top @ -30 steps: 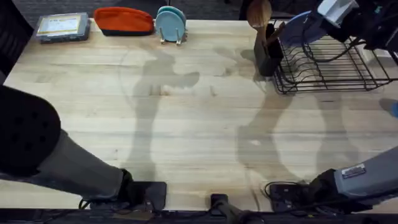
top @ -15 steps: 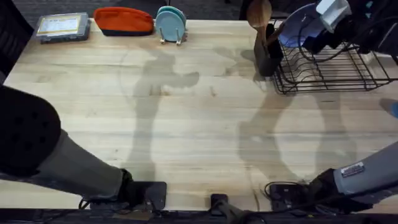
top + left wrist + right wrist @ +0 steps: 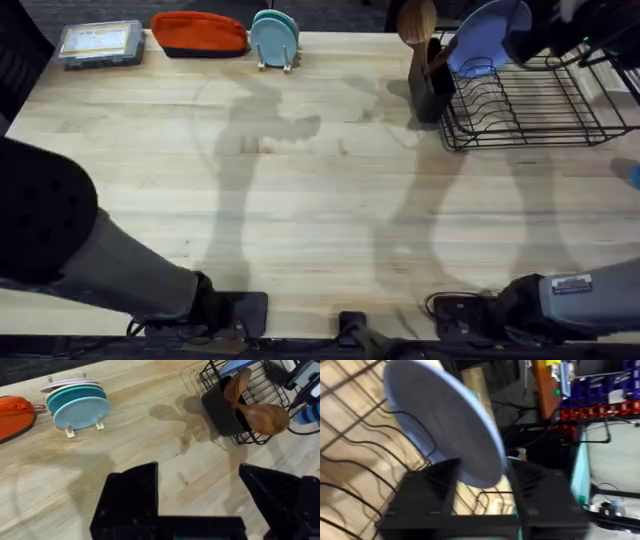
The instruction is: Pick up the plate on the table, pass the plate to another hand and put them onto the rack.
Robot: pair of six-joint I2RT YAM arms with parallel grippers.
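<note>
With the plate (image 3: 487, 37) already standing on edge among the prongs at the rack's (image 3: 540, 105) far-left end, the right hand (image 3: 481, 485) has let go of its rim, so only backing off looks left, while the left hand (image 3: 200, 497) hangs released above the tabletop (image 3: 300, 200).

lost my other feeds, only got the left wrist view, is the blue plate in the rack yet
Observer: The plate stands tilted at the rack's left end, among the prongs.
Operator: right gripper let go?
Observer: In the right wrist view the right gripper has a finger on each side of the plate's edge; contact is unclear.
Operator: where's my left arm
Observer: Overhead, it sits at the lower left over the table, left gripper open and empty.
</note>
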